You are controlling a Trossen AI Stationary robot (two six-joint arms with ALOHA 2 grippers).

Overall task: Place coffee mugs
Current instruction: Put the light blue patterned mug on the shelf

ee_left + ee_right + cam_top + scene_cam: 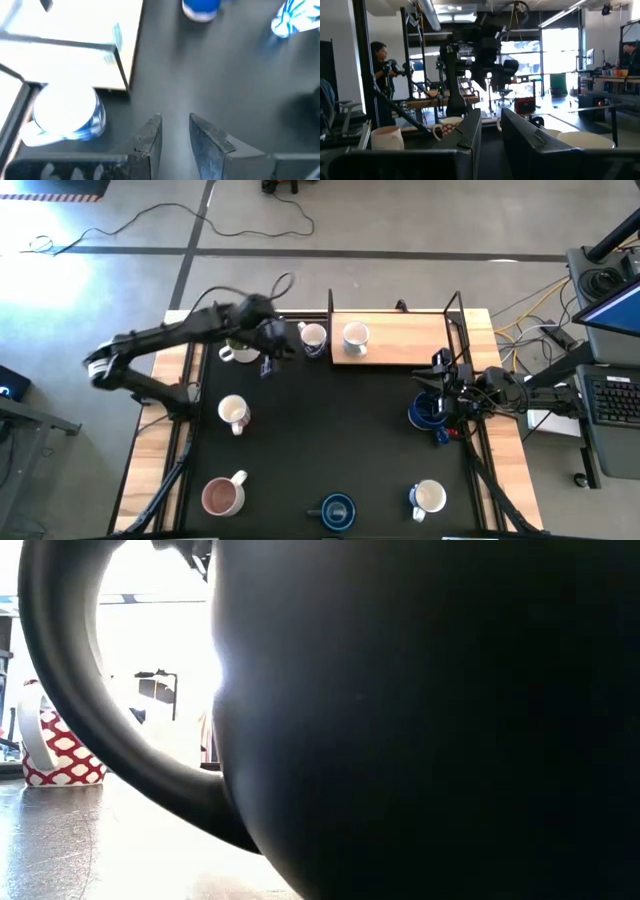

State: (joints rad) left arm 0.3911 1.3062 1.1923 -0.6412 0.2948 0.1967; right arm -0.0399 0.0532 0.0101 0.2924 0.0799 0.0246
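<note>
Left gripper (268,352) above the back of the bench, fingers a little apart, holding nothing.

Its fingers (150,137) show a narrow gap with bare dark mat between them. Just beside it stands a white mug (313,336) by the edge of the wooden shelf (400,340), where another white mug (355,335) already sits. My read: the left arm is nearer, and the shelf lies to its right. Right gripper (447,402) waits at the right edge beside a blue mug (427,412); fingers (470,132) narrowly parted, empty. Other mugs are scattered across the black bench (330,440). A person stands in the workshop beyond.

pink mug (222,497), dark blue mug (337,511)
</note>
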